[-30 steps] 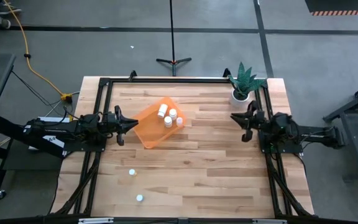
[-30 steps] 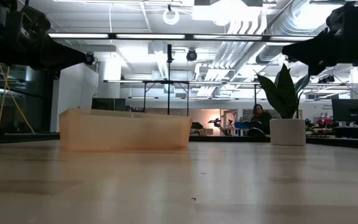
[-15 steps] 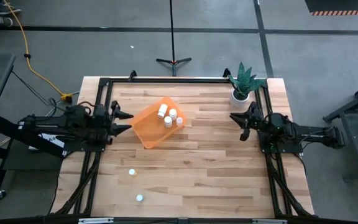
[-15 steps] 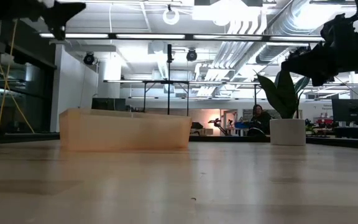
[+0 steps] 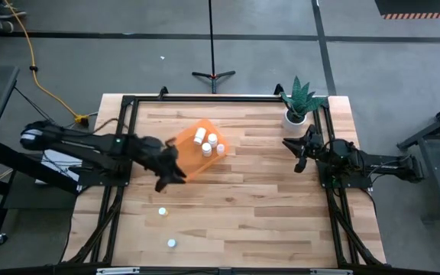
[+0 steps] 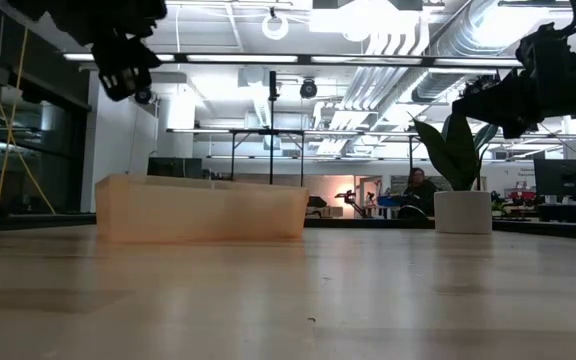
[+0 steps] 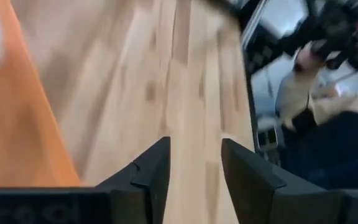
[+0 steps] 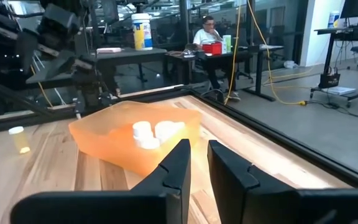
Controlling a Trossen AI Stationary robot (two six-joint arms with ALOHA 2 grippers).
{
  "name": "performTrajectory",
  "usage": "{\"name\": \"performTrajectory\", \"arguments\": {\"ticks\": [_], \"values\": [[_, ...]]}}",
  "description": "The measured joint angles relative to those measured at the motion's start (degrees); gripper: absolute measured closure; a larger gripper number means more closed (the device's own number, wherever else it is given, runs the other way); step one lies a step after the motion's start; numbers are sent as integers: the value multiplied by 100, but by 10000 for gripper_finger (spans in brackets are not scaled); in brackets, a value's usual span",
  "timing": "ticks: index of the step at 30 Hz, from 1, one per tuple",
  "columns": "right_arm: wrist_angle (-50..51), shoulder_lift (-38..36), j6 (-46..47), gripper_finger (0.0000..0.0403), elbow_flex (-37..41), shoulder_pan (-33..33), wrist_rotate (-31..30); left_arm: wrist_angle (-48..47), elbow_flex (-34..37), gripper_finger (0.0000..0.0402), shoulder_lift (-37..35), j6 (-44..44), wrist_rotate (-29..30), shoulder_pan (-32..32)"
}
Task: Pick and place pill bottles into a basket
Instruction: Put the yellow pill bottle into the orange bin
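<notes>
The orange basket (image 5: 192, 153) sits on the table left of centre and holds several white pill bottles (image 5: 208, 143). It also shows in the low view (image 6: 203, 208) and in the right wrist view (image 8: 129, 140). Two more bottles stand on the table nearer the front edge, one (image 5: 162, 211) ahead of the other (image 5: 172, 243). My left gripper (image 5: 166, 174) is open and empty, above the table at the basket's near left corner; its wrist view shows the basket wall (image 7: 17, 118) beside its fingers (image 7: 194, 168). My right gripper (image 5: 296, 150) waits at the table's right side, slightly open and empty.
A white pot with a green plant (image 5: 296, 107) stands at the far right corner, just behind my right gripper. A black frame rail (image 5: 220, 98) runs around the table's edge. A person sits at a desk in the room beyond (image 8: 207, 34).
My left arm has swung out from the table's left edge toward the centre and the near side. Its gripper now hangs over the basket's near left corner. The basket and the bottles have not moved.
</notes>
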State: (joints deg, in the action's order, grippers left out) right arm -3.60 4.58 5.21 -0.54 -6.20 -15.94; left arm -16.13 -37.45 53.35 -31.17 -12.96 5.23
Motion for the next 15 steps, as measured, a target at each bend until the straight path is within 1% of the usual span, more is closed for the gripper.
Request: {"name": "performTrajectory", "arguments": {"ticks": [5,8,10,11,13,15], "values": [[14,0,-128,350,0,0,-2,-1255,-1079,241,975,-1055,82,600],[18,0,-123,350,2,0,2,-2244,-1746,245,1490,-1689,430,988],[22,0,-123,352,2,0,4,-2960,-2127,245,1788,-2383,720,1217],[24,0,-121,353,2,0,4,-3316,-2292,246,1928,-2795,773,1314],[27,0,-137,354,2,0,4,-3771,-2541,246,2173,-3542,774,1476],[27,0,-165,356,2,0,2,-4012,-2667,246,2338,-4086,724,1638]]}}
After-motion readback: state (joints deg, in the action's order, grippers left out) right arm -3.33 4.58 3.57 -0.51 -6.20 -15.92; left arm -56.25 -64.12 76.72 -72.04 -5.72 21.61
